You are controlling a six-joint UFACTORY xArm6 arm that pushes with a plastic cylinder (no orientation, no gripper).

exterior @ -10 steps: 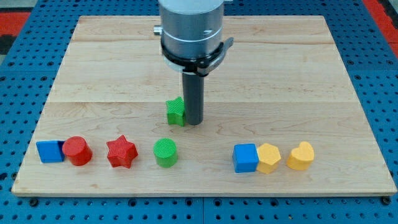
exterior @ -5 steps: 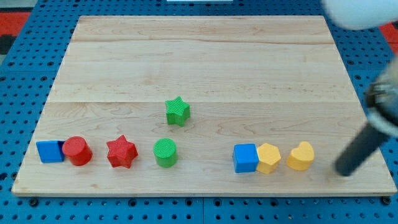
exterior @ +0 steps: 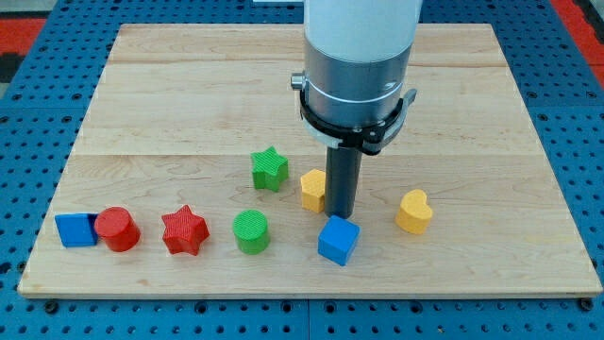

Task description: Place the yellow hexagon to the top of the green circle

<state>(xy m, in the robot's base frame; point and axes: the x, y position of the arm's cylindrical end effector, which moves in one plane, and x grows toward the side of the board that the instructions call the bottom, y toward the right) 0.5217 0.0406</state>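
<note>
Pressed against the yellow hexagon (exterior: 313,189) from its 3 o'clock side is my tip (exterior: 342,213), a bare rod with nothing to open or close. The hexagon is seen at 2 o'clock of the green circle (exterior: 251,231), beside the green star (exterior: 270,168); the push is judged half done, and a further shove toward 9 o'clock is called for.

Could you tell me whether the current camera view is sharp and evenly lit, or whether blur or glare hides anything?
Camera view: sharp throughout, no motion blur; light is even and soft, with faint shadows under the blocks; no strong glare on the wooden board. The arm hides part of the yellow hexagon, which sits left of my tip; the green circle and blue cube are crisp.
</note>
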